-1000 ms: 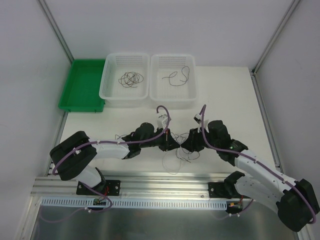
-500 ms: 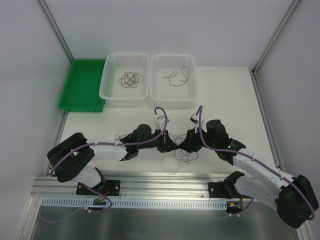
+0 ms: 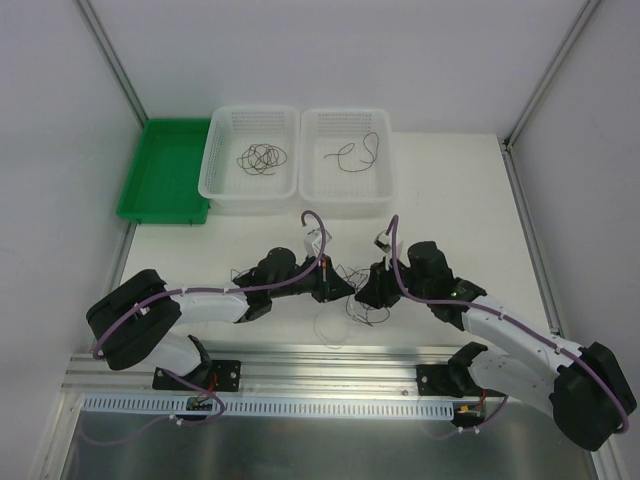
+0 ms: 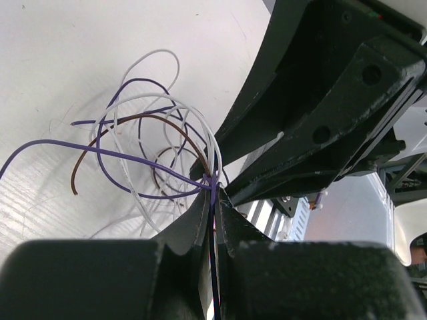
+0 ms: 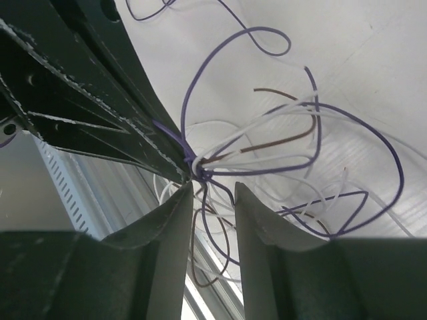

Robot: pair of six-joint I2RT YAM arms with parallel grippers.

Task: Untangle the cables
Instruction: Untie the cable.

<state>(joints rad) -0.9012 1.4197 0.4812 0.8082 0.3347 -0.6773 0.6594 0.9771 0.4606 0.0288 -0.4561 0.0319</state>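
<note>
Overhead camera sits above and behind the bases, looking down on the whole table (image 3: 450,200). Left wrist camera peers past the left gripper (image 4: 213,193), very close, toward the right arm. Right wrist camera looks past the right gripper (image 5: 212,190) the opposite way (practically nose to nose). All three views share the cables (image 3: 356,302).

Purple, white and brown cables (image 4: 143,143) on a white table (image 3: 455,200). The left gripper (image 4: 213,200) and right gripper (image 5: 212,193) are black. The arms (image 3: 210,300) are white with black joints, and purple leads (image 3: 290,285) run along them. The tray (image 3: 165,170) is plain green. The 2 baskets (image 3: 215,150) are white with a grid of holes, each with dark wires (image 3: 262,157) inside. The rail (image 3: 330,372) is silver.
</note>
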